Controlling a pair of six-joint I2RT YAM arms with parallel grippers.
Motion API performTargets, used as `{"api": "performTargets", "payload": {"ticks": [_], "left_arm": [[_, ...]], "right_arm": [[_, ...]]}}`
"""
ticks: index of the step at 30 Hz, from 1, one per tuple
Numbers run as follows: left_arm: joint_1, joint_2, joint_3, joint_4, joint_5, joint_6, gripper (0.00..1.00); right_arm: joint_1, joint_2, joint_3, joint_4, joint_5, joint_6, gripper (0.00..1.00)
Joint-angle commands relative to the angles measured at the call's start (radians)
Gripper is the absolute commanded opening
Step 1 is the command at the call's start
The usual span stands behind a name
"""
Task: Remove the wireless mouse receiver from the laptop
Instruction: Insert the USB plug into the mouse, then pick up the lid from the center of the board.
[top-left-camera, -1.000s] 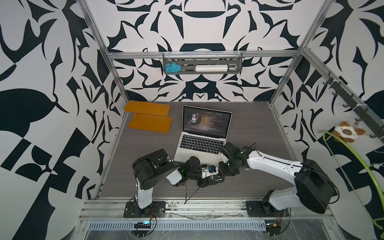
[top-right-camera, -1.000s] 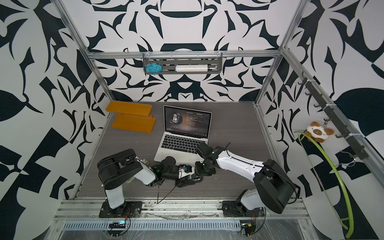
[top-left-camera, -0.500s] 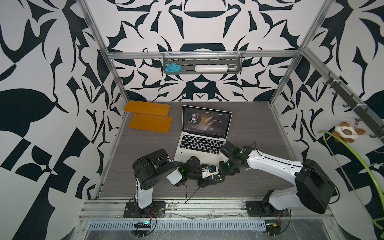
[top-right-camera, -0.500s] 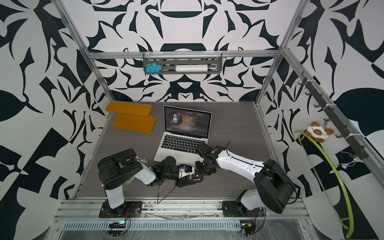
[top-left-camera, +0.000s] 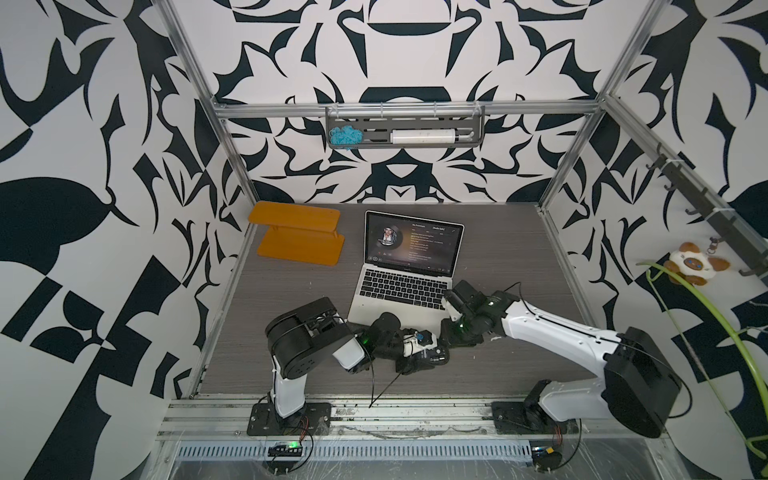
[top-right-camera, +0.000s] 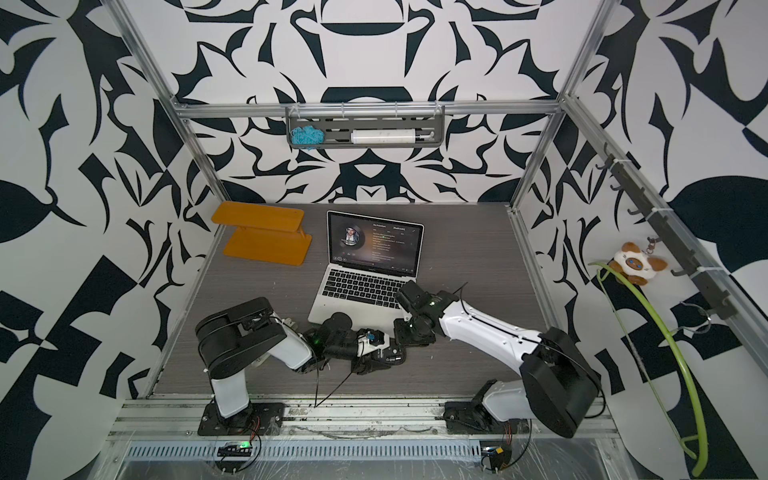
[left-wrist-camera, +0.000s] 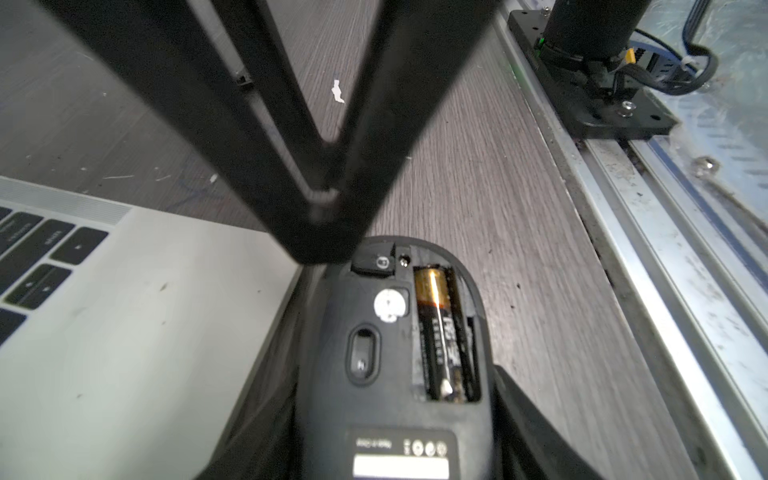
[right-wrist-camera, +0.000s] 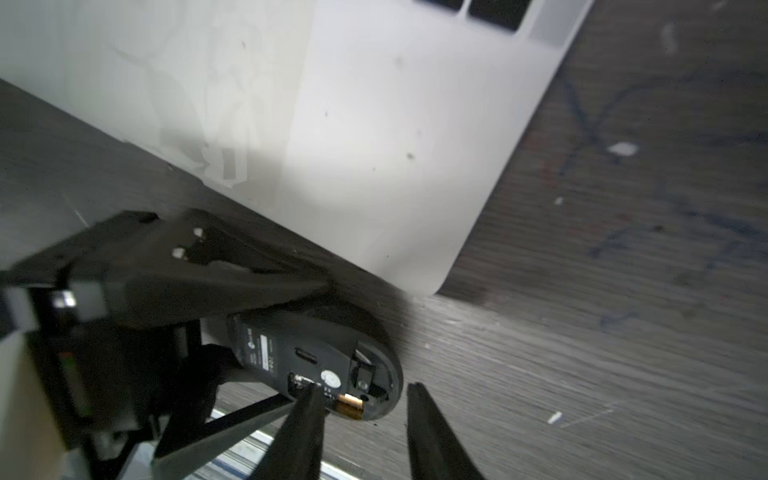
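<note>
The silver laptop (top-left-camera: 399, 291) (top-right-camera: 361, 286) stands open mid-table. Just in front of its near right corner, my left gripper (top-left-camera: 430, 358) is shut on a black mouse (left-wrist-camera: 390, 374), held underside up with its battery (left-wrist-camera: 436, 328) bared. A tiny dark plug, the wireless mouse receiver (left-wrist-camera: 376, 262) (right-wrist-camera: 365, 376), sits in a slot at the mouse's far end. My right gripper (right-wrist-camera: 363, 388) is open at that end, one fingertip (right-wrist-camera: 311, 399) over the battery bay and the other clear of the mouse. In both top views the receiver is too small to see.
An orange stand (top-left-camera: 297, 239) sits at the back left. A grey rack (top-left-camera: 405, 135) hangs on the back wall. The metal front rail (left-wrist-camera: 648, 232) runs close by the mouse. The laptop's palm rest (right-wrist-camera: 332, 124) lies right beside both grippers.
The right gripper's jaws have spread apart. Both arms stay almost where they were, and the left still holds the mouse.
</note>
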Motion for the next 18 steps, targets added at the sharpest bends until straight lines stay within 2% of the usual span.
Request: {"api": "performTargets", "payload": {"ticks": [1,3,6,9,15,18], "left_arm": [[-0.001,0.07,-0.017,-0.218,-0.023,-0.039,0.01],[-0.001,0.069,-0.024,-0.204,-0.034,-0.043,0.01],[-0.001,0.055,-0.03,-0.202,-0.047,-0.041,0.01],[-0.001,0.037,-0.04,-0.198,-0.057,-0.038,0.01],[-0.001,0.027,-0.043,-0.196,-0.054,-0.042,0.01],[-0.001,0.026,-0.041,-0.192,-0.048,-0.046,0.01]], "right_arm": [[-0.134,-0.088,-0.013,0.014,0.067,-0.029,0.55],[-0.225,-0.107,-0.01,0.028,0.097,-0.058,0.8],[-0.304,-0.078,0.032,-0.004,0.262,-0.104,0.86],[-0.344,0.012,0.086,-0.062,0.397,-0.141,0.85],[-0.362,0.177,0.171,-0.103,0.446,-0.161,0.78],[-0.362,0.22,0.197,-0.067,0.413,-0.175,0.68]]}}
